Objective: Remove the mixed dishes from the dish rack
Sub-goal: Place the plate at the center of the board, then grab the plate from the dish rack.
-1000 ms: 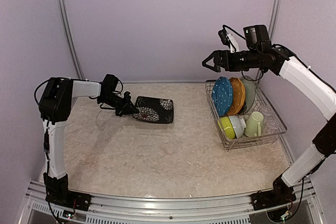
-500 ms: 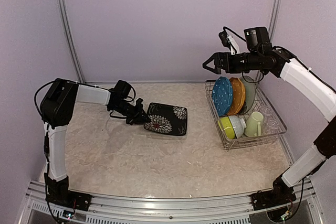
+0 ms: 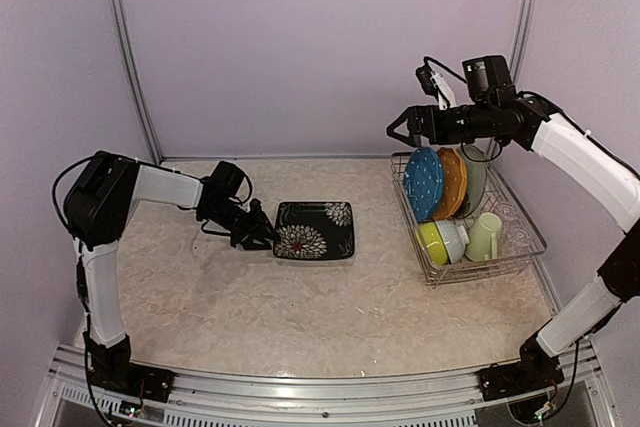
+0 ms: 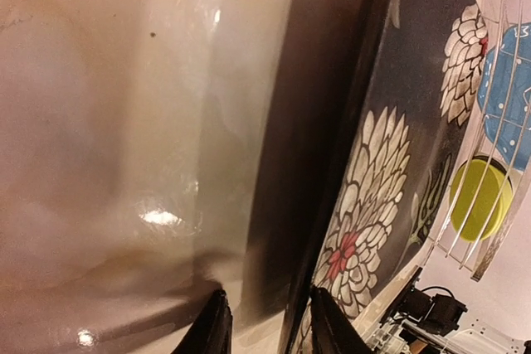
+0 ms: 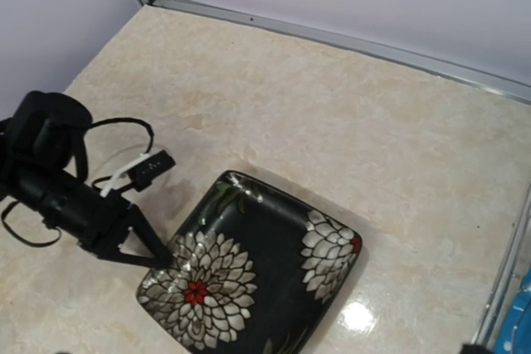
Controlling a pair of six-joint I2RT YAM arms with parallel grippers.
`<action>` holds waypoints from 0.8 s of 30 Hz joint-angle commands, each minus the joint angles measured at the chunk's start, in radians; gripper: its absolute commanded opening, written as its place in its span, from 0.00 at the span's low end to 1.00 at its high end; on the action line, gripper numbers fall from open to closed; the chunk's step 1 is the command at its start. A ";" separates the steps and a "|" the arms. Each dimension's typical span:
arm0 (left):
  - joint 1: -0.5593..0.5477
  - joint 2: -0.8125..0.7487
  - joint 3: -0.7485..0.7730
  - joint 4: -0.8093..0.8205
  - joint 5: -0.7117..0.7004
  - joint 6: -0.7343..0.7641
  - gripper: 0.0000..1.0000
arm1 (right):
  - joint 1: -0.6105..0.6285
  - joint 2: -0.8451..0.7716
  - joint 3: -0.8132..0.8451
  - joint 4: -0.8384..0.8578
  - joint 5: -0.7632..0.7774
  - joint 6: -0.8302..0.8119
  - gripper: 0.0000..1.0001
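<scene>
Left claw (image 3: 270,239) is parted a little, fingertips either side of the rim of the black square plate (image 3: 315,230), with a gap showing on one side. The plate lies flat on the table (image 3: 300,317) straight ahead of the fingertips, glossy black with white flowers and red centres. Right claw (image 3: 396,128) is wide open and empty, above the rack (image 3: 520,247).

Walls: pale lilac matte wall panels (image 3: 320,47) at the back and both sides.
Corner posts: two slim silver metal uprights (image 3: 127,57), one at each rear corner.
Work surface: glossy beige marbled tabletop (image 3: 300,307), bearing small white glare spots (image 4: 162,217).
Rear skirting: silver metal strip (image 5: 348,35).
Near edge: ribbed aluminium rail (image 3: 300,392).
</scene>
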 commanded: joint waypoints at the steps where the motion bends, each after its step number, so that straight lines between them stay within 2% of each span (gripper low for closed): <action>1: -0.005 -0.056 -0.011 -0.011 -0.060 0.004 0.44 | -0.019 -0.034 -0.015 -0.023 0.033 -0.026 0.99; 5: -0.004 -0.111 0.040 -0.074 -0.108 0.052 0.66 | -0.048 -0.053 -0.007 -0.038 0.071 -0.043 0.99; 10: 0.028 -0.203 0.117 -0.137 -0.155 0.117 0.84 | -0.074 -0.087 0.010 -0.044 0.172 -0.068 0.99; 12: 0.049 -0.237 0.151 -0.162 -0.162 0.134 0.97 | -0.082 -0.105 0.008 -0.036 0.227 -0.066 0.99; 16: 0.095 -0.296 0.231 -0.223 -0.135 0.177 0.99 | -0.106 -0.126 0.009 -0.056 0.350 -0.053 0.99; 19: 0.127 -0.322 0.296 -0.290 -0.159 0.184 0.99 | -0.171 -0.103 0.036 -0.119 0.351 -0.033 0.99; 24: 0.194 -0.415 0.262 -0.215 -0.165 0.117 0.99 | -0.294 -0.084 0.035 -0.174 0.326 -0.014 0.99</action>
